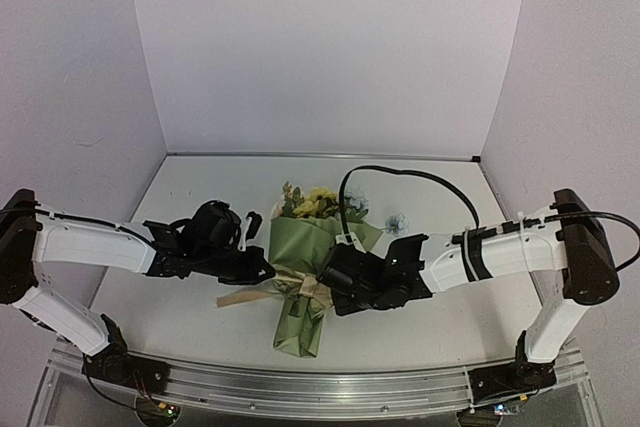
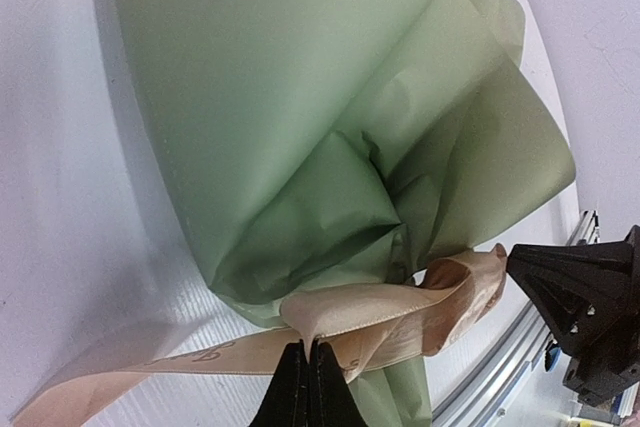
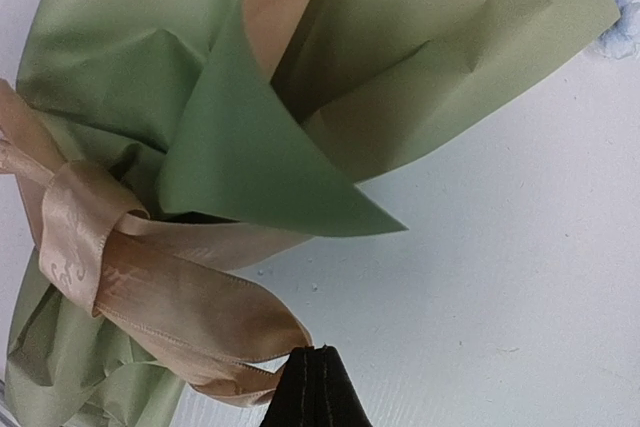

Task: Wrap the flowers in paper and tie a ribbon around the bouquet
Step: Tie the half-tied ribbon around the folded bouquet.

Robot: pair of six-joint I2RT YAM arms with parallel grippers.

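Note:
The bouquet [image 1: 303,277] lies in the middle of the table, its yellow and pale flowers [image 1: 312,202] sticking out of the far end of the olive-green paper [image 1: 300,247] cone. A tan ribbon [image 1: 300,289] is knotted around the cone's narrow waist. My left gripper [image 1: 262,269] sits just left of the waist, shut on a fold of the ribbon [image 2: 400,312], which is drawn to a point between its tips [image 2: 308,347]. My right gripper [image 1: 325,277] is on the right side, shut [image 3: 318,351], with the end of a ribbon [image 3: 180,297] loop caught at its tips.
A loose pale blue bloom [image 1: 398,219] lies on the table right of the bouquet, also seen in the right wrist view [image 3: 620,22]. A black cable [image 1: 400,175] arcs above the right arm. The metal rail [image 1: 320,382] runs along the near edge.

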